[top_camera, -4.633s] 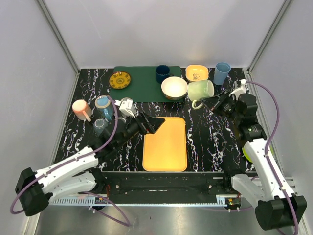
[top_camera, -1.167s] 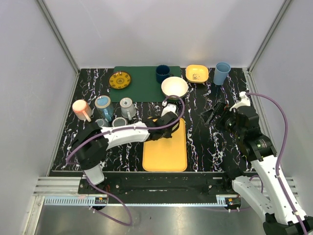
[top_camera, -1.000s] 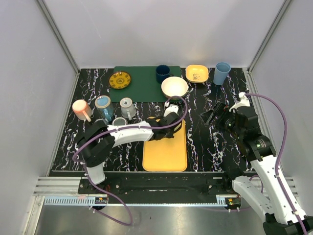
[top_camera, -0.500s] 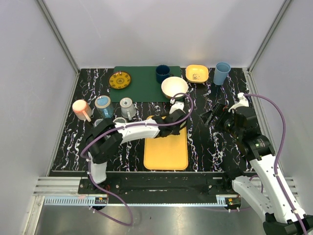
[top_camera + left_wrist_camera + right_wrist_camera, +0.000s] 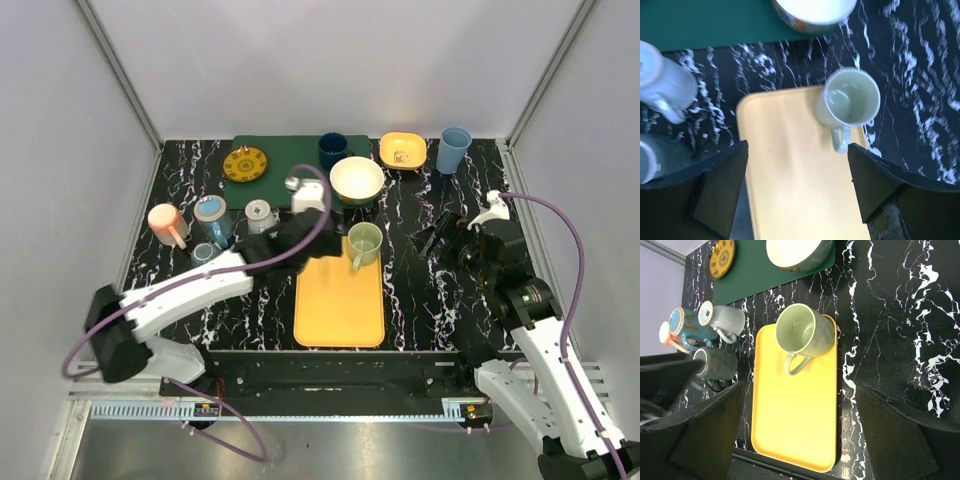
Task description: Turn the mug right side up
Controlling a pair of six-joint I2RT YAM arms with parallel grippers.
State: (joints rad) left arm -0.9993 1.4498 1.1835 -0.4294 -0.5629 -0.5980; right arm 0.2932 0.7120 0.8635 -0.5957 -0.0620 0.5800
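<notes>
Green mug (image 5: pixel 364 240) upright on yellow tray (image 5: pixel 340 305); left and right jaws spread wide, empty.

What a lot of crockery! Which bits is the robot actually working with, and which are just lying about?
In the job:
mug, upright on the tray
left gripper, open, near it

Lying about:
bowl
yellow dish
blue cup
navy cup
plate
mat
pink cup
teal mug
grey mug
</notes>
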